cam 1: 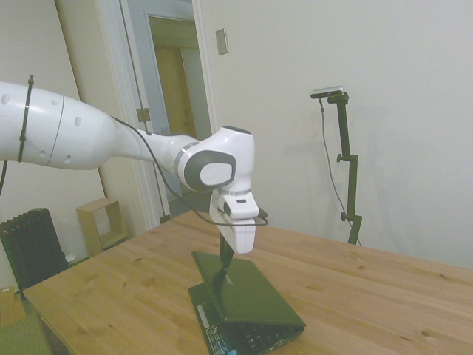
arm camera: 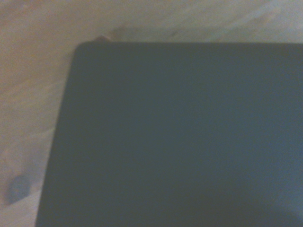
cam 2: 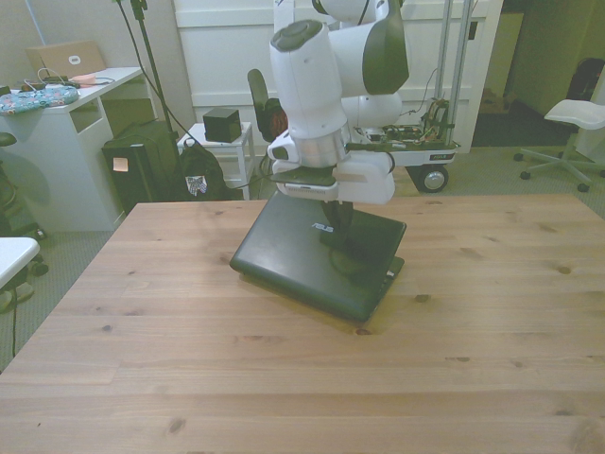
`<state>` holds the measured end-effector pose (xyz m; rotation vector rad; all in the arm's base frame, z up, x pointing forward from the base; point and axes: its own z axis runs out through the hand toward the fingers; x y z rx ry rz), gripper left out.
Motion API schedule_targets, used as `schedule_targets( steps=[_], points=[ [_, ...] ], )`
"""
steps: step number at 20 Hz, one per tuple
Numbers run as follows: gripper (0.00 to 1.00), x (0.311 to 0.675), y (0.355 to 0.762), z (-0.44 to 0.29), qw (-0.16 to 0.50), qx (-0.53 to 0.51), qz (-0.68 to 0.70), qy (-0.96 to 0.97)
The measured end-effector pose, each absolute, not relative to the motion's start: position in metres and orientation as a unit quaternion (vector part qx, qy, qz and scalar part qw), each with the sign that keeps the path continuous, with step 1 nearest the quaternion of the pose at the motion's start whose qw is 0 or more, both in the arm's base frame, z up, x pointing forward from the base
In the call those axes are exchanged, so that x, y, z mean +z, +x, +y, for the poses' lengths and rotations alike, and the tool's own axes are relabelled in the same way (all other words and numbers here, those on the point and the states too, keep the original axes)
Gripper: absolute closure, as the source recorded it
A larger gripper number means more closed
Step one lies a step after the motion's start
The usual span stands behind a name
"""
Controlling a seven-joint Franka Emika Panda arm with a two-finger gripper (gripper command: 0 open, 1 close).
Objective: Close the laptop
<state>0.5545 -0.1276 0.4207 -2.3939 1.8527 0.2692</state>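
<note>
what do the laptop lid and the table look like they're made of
Laptop lid: probably plastic with a glossy dark finish, since it reflects the gripper above it. Table: wood, likely pine planks, showing knots, grain and board seams under a light sheen.

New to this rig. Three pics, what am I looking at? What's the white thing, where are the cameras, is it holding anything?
The white thing is a robot arm with a two-finger pincer at its tip. It works at a wooden table.

One picture is taken from beside the table and one from across it, facing the robot. The third comes from a camera on the arm's wrist, looking down from close by, so it is blurry.

On the table lies one thing: a small dark laptop. Its lid is pushed most of the way down, but the side view shows a strip of keyboard under its raised edge. The wrist view shows mostly the dark lid and some table wood.

Nothing is held. The pincer's dark fingers come down onto the lid, seemingly pressing it. Whether they are open or shut I cannot tell.
</note>
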Motion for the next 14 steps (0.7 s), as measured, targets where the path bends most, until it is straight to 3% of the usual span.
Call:
schedule_targets(
  steps=[4,8,14],
  points=[
    [1.00,0.371,0.539,-0.132,0.035,0.105,0.617,-0.779],
    [1.00,0.378,0.538,-0.128,0.038,0.099,0.614,-0.782],
    [1.00,0.478,0.524,-0.078,0.068,0.037,0.569,-0.818]
  ],
)
